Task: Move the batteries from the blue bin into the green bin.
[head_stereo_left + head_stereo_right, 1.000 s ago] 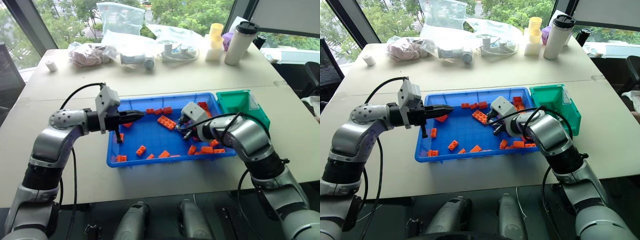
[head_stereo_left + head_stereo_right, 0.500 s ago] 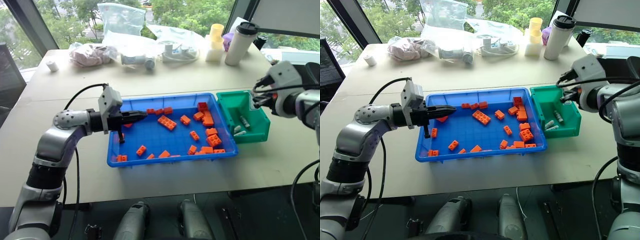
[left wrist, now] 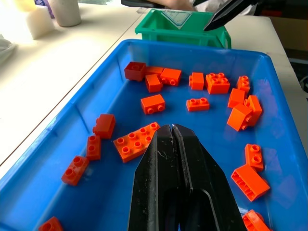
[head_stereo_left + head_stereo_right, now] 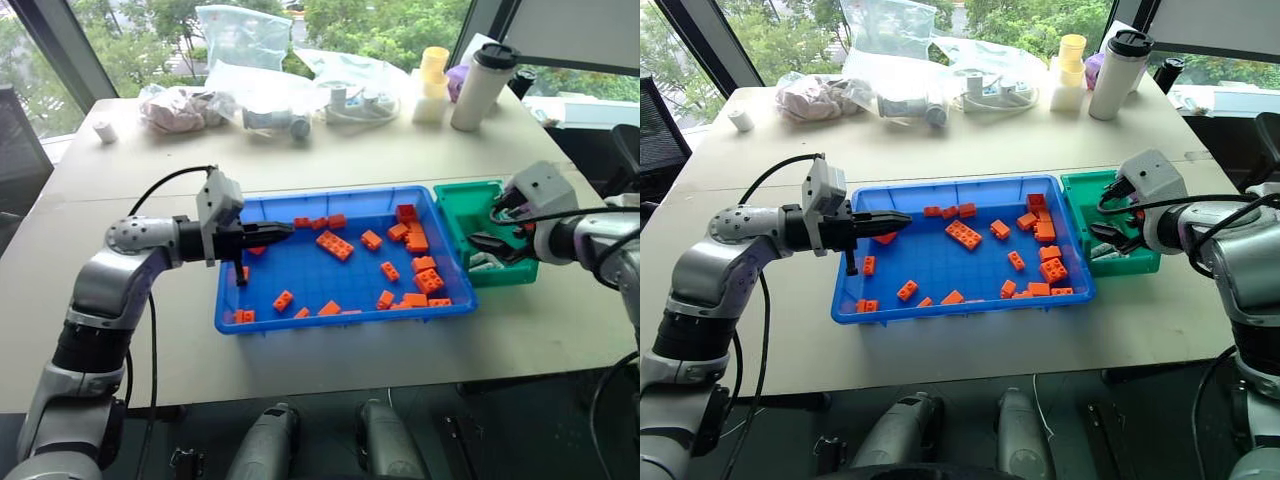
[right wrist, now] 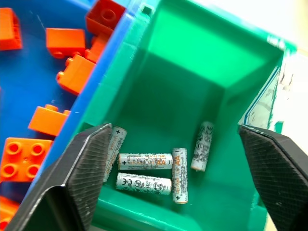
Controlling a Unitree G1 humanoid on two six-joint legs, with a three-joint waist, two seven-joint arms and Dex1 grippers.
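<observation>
We hold our left gripper (image 4: 283, 231) level over the left half of the large shallow bright-blue plastic bin (image 4: 300, 322), its two black fingers pressed together on nothing; we judge it is parked there to keep out of the other arm's way. Below and ahead of it lie only the scattered orange plastic building bricks (image 3: 136, 141). We see no silver cylinder among them, so the bin looks sorted out.

Toward three o'clock, touching the blue bin's right wall, stands the small deep teal-green plastic bin (image 5: 202, 62). Our right gripper (image 4: 1114, 235) hangs just over it with its jaws spread wide and empty, which fits a drop into the bin. On the green floor lie the silver-grey metal batteries (image 5: 145, 161), five of them: four bunched at the near end, the fifth (image 5: 202, 146) a little apart toward the right wall. We judge the task is at or near its end.

Far off at twelve o'clock, plastic bags (image 4: 240, 40) and a tall white tumbler (image 4: 478, 87) sit at the table's back edge, well apart.
</observation>
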